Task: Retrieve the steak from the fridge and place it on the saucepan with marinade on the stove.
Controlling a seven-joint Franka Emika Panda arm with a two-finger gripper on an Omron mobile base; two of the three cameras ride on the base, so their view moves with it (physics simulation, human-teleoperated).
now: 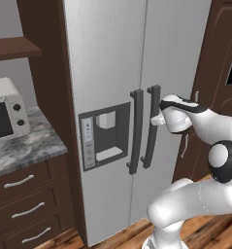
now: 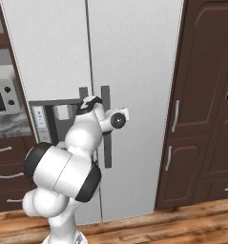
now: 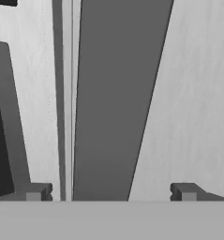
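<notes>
The open pincer [image 3: 111,192] straddles the right door's vertical handle [image 3: 118,103] on the closed fridge [image 1: 112,58], fingers either side.

A home kitchen: steel two-door fridge [image 1: 137,97], toaster oven [image 1: 6,109] on stone counter [image 1: 30,146], dark wood cabinets [image 2: 201,119]

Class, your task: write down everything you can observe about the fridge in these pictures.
The fridge is tall, silver-grey and brushed-looking, with two doors, both shut along a narrow centre seam. Its left door holds a dark recessed water dispenser. Two dark vertical bar handles flank the seam. It stands between a dark wood cabinet and a tall cupboard. The gripper is open, its fingertips straddling the right door handle; contact cannot be confirmed.
</notes>
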